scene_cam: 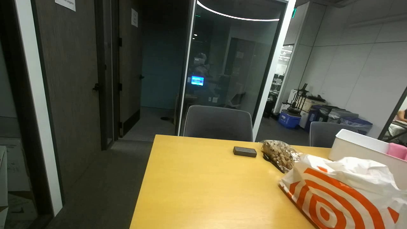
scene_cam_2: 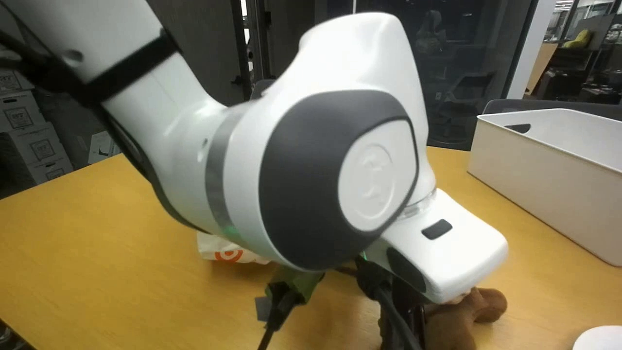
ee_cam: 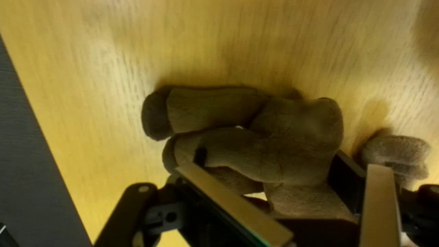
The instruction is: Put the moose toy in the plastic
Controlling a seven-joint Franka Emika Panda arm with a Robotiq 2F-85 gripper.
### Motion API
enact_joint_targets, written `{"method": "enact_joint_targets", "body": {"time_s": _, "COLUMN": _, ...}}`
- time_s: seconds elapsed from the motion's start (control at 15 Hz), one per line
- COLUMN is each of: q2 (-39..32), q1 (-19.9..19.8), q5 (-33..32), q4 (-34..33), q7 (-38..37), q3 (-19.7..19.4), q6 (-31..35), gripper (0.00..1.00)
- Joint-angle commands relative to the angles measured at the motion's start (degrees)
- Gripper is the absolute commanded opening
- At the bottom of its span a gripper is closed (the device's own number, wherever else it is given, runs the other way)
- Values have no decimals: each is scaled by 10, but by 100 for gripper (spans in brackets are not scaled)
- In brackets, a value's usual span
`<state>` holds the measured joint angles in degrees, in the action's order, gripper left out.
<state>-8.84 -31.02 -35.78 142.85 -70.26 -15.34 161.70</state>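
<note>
Plainly, the claw stands wide, its fingers framing part of the brown plush moose toy on the worktop below; whether they touch it, I cannot tell. Away from the claw are a white plastic bin and a bullseye-printed plastic bag.

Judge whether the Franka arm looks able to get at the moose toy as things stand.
Probably yes: in the wrist view, the open gripper hangs over the moose toy, its fingers apart with part of the toy showing between, and nothing else shows on top. Contact is unclear.
</note>
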Motion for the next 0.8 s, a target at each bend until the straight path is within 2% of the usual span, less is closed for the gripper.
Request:
{"method": "enact_joint_targets", "body": {"time_s": 0.0, "q2": -41, "q1": 8, "q5": -14, "q4": -26, "q7": -45, "q3": -19, "q6": 60, "gripper": 58}}
{"method": "enact_joint_targets", "body": {"time_s": 0.47, "q2": -27, "q1": 2, "q5": 0, "q4": -32, "q7": -62, "q3": -22, "q6": 81, "gripper": 7}}
{"method": "enact_joint_targets", "body": {"time_s": 0.67, "q2": -18, "q1": -3, "q5": 8, "q4": -35, "q7": -60, "q3": -22, "q6": 82, "gripper": 4}}
{"method": "enact_joint_targets", "body": {"time_s": 0.73, "q2": -13, "q1": -4, "q5": 8, "q4": -35, "q7": -61, "q3": -23, "q6": 81, "gripper": 7}}
